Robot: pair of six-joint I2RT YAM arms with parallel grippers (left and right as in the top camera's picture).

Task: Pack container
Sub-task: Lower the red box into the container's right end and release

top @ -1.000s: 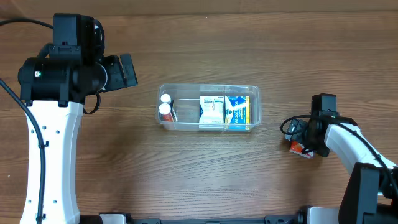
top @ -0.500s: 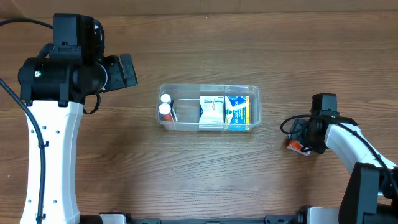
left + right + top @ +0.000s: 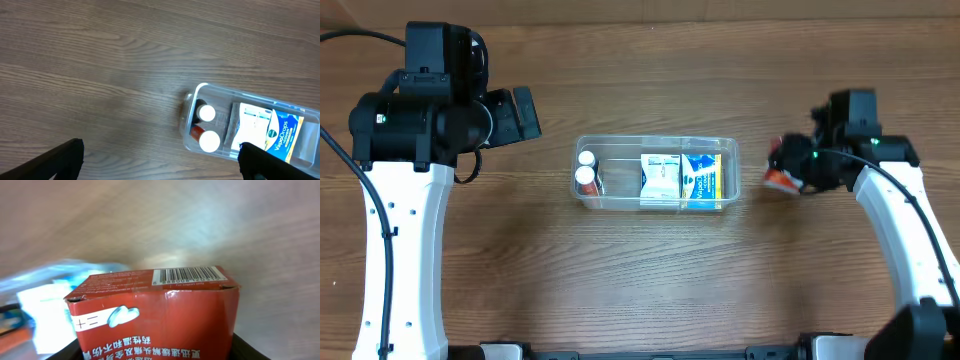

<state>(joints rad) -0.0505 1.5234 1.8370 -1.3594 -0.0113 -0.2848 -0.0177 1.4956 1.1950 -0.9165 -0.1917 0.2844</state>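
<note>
my left gripper (image 3: 160, 150) spread wide, well left of the container (image 3: 620, 185), which sits in the middle of the table (image 3: 650, 280) holding two white-capped bottles (image 3: 586, 170) and two boxes (image 3: 660, 178), right gripper (image 3: 792, 168) clamped on a red box (image 3: 155, 310) just past its right end

Right gripper (image 3: 790, 168) moves from the near-right spot to a place farther back and more to the left. Red box (image 3: 779, 181) moves with it. A second ago the box sits low at near right on the table (image 3: 650, 280), well apart from the container (image 3: 736, 175). Now it is clamped in the fingers, just beside the container's right end. The right arm's white link now stretches from near right up toward the far side.
</note>
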